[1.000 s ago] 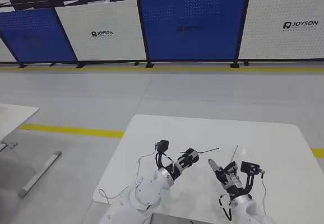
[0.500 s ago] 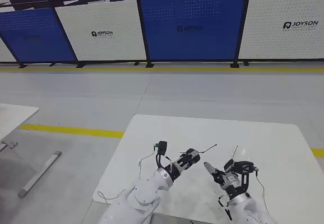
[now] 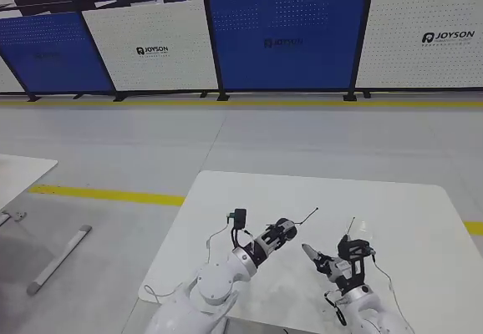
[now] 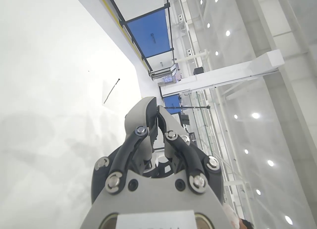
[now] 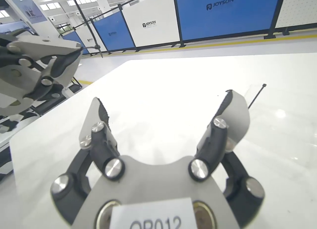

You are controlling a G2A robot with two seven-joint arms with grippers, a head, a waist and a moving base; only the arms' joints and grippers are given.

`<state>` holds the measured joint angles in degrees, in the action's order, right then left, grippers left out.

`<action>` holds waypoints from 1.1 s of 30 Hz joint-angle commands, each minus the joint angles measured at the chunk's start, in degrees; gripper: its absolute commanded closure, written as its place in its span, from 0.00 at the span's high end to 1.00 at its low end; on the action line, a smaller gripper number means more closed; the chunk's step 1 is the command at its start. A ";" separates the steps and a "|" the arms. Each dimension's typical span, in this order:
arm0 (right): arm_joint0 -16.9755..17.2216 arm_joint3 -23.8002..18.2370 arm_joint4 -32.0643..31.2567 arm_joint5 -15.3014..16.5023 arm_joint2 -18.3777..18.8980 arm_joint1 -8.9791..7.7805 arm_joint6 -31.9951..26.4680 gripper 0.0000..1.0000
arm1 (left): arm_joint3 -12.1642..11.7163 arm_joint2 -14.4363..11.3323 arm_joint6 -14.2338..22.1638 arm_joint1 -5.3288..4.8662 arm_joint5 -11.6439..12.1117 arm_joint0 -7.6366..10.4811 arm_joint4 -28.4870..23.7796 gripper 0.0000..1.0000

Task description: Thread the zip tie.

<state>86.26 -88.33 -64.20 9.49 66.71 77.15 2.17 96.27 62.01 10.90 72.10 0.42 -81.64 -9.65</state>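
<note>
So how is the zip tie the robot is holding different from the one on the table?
The held zip tie is pinched in the shut left gripper; the loose zip tie is touched by nothing. The held zip tie sticks up in the air, while the loose zip tie lies flat on the white table, beyond the open right gripper. Both are thin and black.
</note>
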 commanded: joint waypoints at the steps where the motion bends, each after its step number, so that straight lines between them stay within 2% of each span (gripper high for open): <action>1: -0.89 0.46 -0.48 -0.44 -0.23 0.07 -0.01 1.00 | -0.07 -0.25 1.03 0.09 -0.67 0.17 -1.89 0.00; 3: -1.96 1.55 -3.68 -2.33 -0.60 0.05 -1.09 1.00 | -0.47 -0.31 1.76 0.04 -1.74 0.51 -1.79 0.00; 14: -1.84 0.66 -2.27 -1.56 -0.96 0.08 -2.66 1.00 | -0.77 -1.00 1.12 0.10 -1.89 0.66 -0.80 0.00; 15: -2.05 0.59 -2.29 -1.52 -1.15 0.11 -2.80 0.64 | -0.84 -1.19 1.21 0.09 -1.90 0.82 -0.24 0.00; 16: -2.12 0.60 -1.88 -1.38 -1.23 0.14 -2.71 0.42 | -0.89 -1.25 1.15 0.09 -1.88 0.86 -0.04 0.00; 18: -2.33 0.68 -1.22 -0.91 -1.21 0.15 -2.94 0.46 | -0.94 -1.32 1.00 0.07 -1.88 0.94 0.37 0.00; 22: -2.02 0.32 -0.96 -0.68 -0.86 0.07 -2.05 0.31 | -1.04 -1.39 0.95 0.04 -1.77 0.92 0.74 0.00; 23: -1.91 0.28 -1.05 -0.60 -0.81 0.04 -1.97 0.30 | -1.05 -1.41 1.02 0.02 -1.73 0.90 0.83 0.00; 33: -1.29 -0.79 -0.41 2.79 -0.53 -0.32 -2.51 0.34 | -1.13 -1.79 1.84 -0.05 -2.11 1.19 1.22 0.00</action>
<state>84.99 -88.97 -64.69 12.17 66.14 76.84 -0.30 95.13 60.27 12.58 72.07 -1.58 -80.52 -8.52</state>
